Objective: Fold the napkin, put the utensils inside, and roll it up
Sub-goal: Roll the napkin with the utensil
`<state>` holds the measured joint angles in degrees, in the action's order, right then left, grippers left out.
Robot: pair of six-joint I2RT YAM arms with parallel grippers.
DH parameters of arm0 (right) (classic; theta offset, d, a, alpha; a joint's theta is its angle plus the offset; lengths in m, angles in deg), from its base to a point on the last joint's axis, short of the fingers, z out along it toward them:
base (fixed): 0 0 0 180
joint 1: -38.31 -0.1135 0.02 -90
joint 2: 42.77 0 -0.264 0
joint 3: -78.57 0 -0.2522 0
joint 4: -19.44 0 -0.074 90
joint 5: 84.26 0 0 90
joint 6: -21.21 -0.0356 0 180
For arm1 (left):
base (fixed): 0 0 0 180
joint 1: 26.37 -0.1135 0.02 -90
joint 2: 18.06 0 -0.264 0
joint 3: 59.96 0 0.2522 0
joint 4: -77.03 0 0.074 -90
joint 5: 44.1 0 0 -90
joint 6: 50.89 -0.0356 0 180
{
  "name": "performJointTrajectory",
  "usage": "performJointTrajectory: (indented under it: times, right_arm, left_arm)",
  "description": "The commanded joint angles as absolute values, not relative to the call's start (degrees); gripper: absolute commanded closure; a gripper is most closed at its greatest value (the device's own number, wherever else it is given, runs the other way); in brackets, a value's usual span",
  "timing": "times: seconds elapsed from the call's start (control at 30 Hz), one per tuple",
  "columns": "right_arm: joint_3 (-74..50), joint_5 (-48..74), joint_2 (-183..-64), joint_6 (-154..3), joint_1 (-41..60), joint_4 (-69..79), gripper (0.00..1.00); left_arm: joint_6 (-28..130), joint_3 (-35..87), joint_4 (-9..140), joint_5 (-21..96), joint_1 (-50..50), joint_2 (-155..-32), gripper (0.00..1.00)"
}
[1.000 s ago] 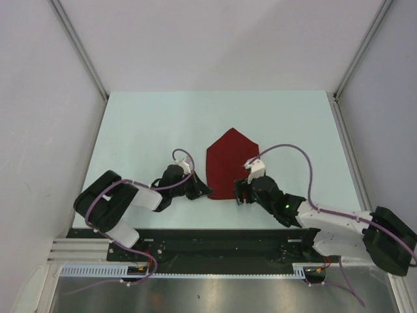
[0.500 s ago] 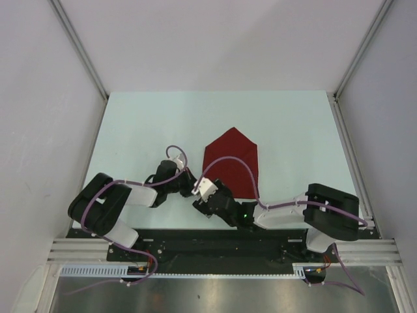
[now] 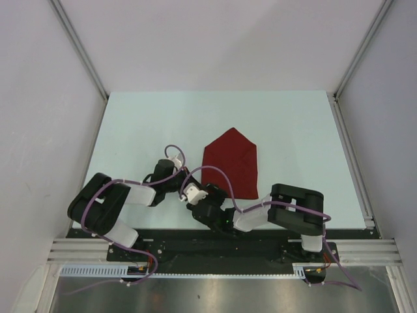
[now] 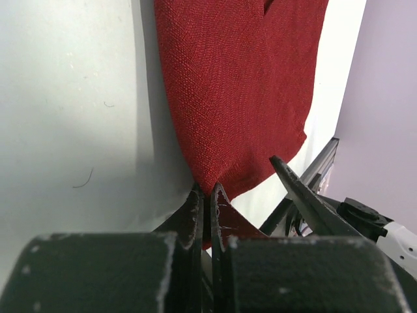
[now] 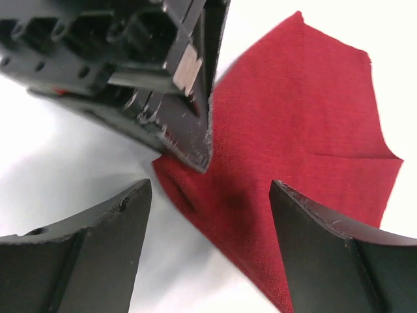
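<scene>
The dark red napkin (image 3: pixel 229 163) lies folded on the pale table (image 3: pixel 143 124), with a point at its far end. My left gripper (image 3: pixel 189 185) is shut on the napkin's (image 4: pixel 241 85) near left corner. In the left wrist view the cloth is pinched between the two closed fingers of that gripper (image 4: pixel 208 190). My right gripper (image 3: pixel 200 195) sits just beside it at the same corner. Its fingers (image 5: pixel 98 248) stand wide open on either side of the napkin's (image 5: pixel 300 124) corner and hold nothing. The left gripper's finger (image 5: pixel 192 140) shows there on the cloth. No utensils are in view.
The black mounting rail (image 3: pixel 215 241) runs along the table's near edge, right behind both grippers. White walls with metal posts (image 3: pixel 78 49) close in the table at left, right and back. Purple cables (image 3: pixel 215 179) loop over the two wrists.
The right arm has swung from the napkin's right near corner across to its left near corner, its gripper open. The left gripper stays shut on the corner, and the napkin has shifted slightly left.
</scene>
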<state>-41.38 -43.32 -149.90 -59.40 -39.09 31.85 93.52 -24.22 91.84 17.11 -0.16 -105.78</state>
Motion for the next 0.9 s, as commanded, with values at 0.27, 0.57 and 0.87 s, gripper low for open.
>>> performJointTrajectory:
  times: [0.27, 0.57, 0.87]
  right_arm:
    - [-40.37, -55.34, -150.79, -63.07, -36.66, 27.04, 0.24]
    - [-43.11, -55.52, -149.46, -64.57, -36.84, 24.58, 0.38]
    - [-44.07, -48.15, -147.88, -62.20, -37.01, 24.50, 0.67]
  left_arm:
    - [90.79, -23.78, 90.07, 14.26, -3.08, -103.31, 1.00]
    - [90.00, -23.52, 89.37, 14.00, -3.78, -103.84, 1.00]
    - [87.47, -23.09, 88.41, 15.92, -3.87, -102.35, 0.98]
